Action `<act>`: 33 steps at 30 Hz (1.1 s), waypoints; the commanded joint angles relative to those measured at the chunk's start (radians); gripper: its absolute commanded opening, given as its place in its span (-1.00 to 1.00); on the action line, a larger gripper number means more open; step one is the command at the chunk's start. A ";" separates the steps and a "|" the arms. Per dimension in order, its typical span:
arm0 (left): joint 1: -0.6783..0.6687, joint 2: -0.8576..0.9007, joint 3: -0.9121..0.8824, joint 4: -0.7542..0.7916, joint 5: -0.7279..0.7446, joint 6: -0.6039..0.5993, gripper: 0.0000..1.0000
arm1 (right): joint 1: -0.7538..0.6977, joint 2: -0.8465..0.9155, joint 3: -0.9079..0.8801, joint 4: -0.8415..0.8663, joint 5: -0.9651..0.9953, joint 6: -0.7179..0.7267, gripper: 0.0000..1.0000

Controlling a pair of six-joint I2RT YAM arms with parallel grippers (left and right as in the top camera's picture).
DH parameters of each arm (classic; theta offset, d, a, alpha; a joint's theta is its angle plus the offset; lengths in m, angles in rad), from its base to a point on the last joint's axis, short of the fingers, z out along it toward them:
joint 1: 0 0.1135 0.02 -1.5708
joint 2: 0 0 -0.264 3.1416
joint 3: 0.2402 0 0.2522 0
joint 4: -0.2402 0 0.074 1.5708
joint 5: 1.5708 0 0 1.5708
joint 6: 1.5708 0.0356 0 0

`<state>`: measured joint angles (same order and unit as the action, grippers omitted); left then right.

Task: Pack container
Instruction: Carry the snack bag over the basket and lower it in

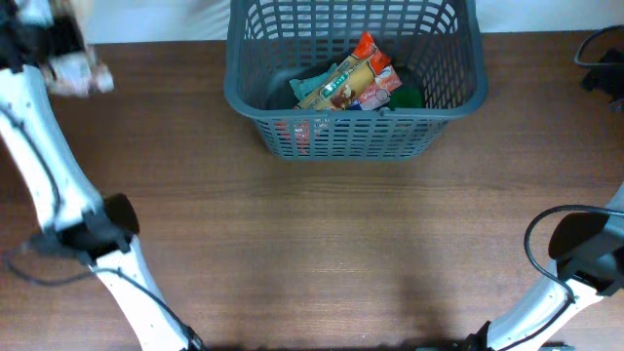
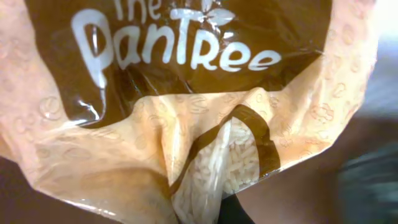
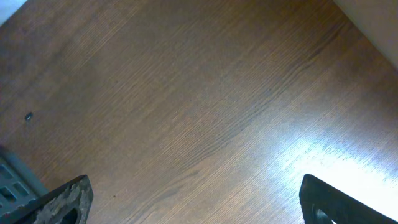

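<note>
The container (image 1: 356, 102) is a dark grey slotted basket at the back middle of the table, with several packets (image 1: 351, 83) lying inside. At the far left back, my left gripper (image 1: 54, 49) is shut on an orange and brown "The Pantree" bag (image 1: 80, 75) of pale grains. That bag (image 2: 186, 124) fills the left wrist view, pinched at its lower edge by the left gripper (image 2: 208, 211). In the right wrist view my right gripper (image 3: 193, 196) stands wide open over bare wood, nothing between its fingers (image 3: 62, 199).
The brown wooden table (image 1: 322, 244) spreads in front of the basket. A corner of the basket (image 3: 9, 180) shows at the lower left of the right wrist view. The right arm (image 1: 585, 253) rests at the near right edge, and its gripper and black cable hang above the table at the back right.
</note>
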<state>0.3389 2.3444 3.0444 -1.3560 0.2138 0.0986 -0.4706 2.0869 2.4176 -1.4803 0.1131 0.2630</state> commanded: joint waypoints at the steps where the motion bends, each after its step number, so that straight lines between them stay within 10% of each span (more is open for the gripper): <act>1: -0.160 -0.304 0.093 0.035 0.006 -0.031 -0.96 | 0.006 -0.012 -0.003 0.003 -0.001 0.011 0.97; 14: -0.759 -0.325 -0.015 0.161 -0.137 -0.030 -0.97 | 0.006 -0.012 -0.003 0.003 -0.001 0.011 0.97; 33: -0.765 0.051 -0.269 0.282 -0.109 -0.159 -0.96 | 0.006 -0.012 -0.003 0.003 -0.001 0.011 0.97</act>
<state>-0.4225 2.3325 2.7857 -1.0595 0.0967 -0.0151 -0.4706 2.0869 2.4176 -1.4799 0.1131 0.2630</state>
